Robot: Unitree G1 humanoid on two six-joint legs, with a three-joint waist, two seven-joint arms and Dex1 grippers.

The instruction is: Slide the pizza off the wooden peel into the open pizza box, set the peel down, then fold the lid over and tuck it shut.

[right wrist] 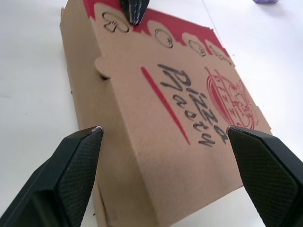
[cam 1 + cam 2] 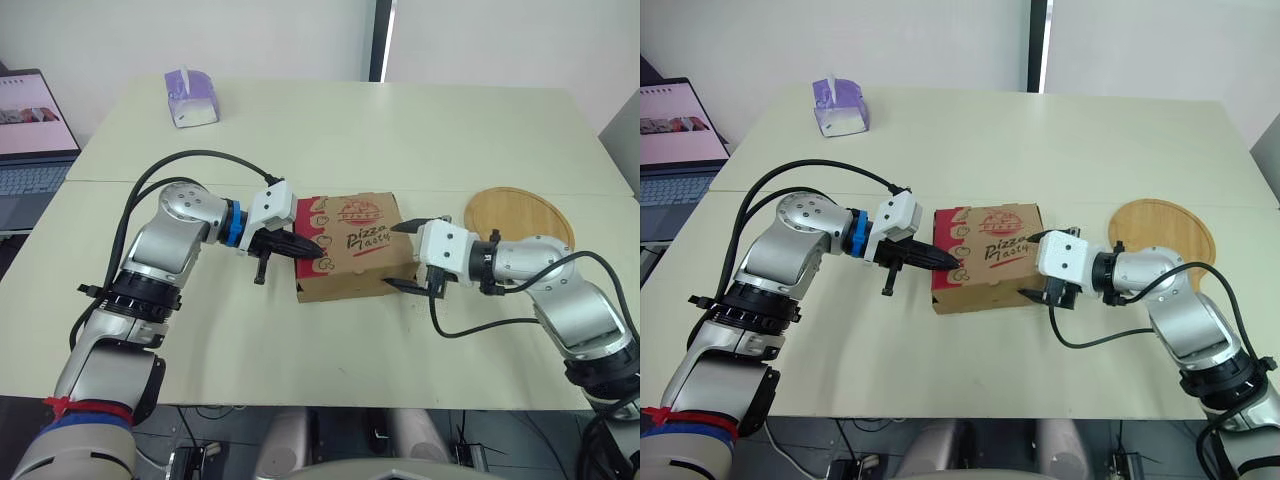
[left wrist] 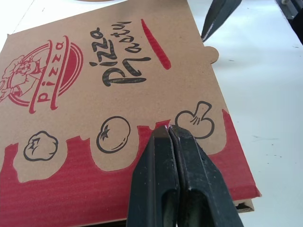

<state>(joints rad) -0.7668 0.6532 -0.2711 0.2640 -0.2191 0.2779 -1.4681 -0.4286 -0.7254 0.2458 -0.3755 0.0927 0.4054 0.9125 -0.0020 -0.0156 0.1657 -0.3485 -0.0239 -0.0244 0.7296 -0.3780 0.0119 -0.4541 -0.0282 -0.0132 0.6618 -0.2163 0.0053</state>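
Because the lid lies flat over the pizza box (image 2: 352, 245), whatever is inside is hidden, and no pizza can be made out. Whether the front flap is fully tucked is hard to judge: in the left wrist view a thin gap shows under the lid's near corner. The wooden peel (image 2: 520, 215) lies flat on the table (image 2: 400, 130) just behind the right arm, which covers its near edge. A laptop (image 2: 30, 130) is cut off at the left border, and a purple tissue box (image 2: 190, 97) stands far back on the left. The pizza box sits near the middle of the table, toward the front edge and turned slightly askew. It is brown corrugated card with a wavy red band along its left side, black outlines of a mushroom, a tomato and other vegetables, a round red emblem, and black script with a red stroke under it. The left gripper (image 3: 169, 128) has its two fingers pressed together, tips on the red band beside the mushroom. The right gripper (image 2: 1027, 267) is spread wide across the box's right side, one finger toward each corner; contact cannot be told.
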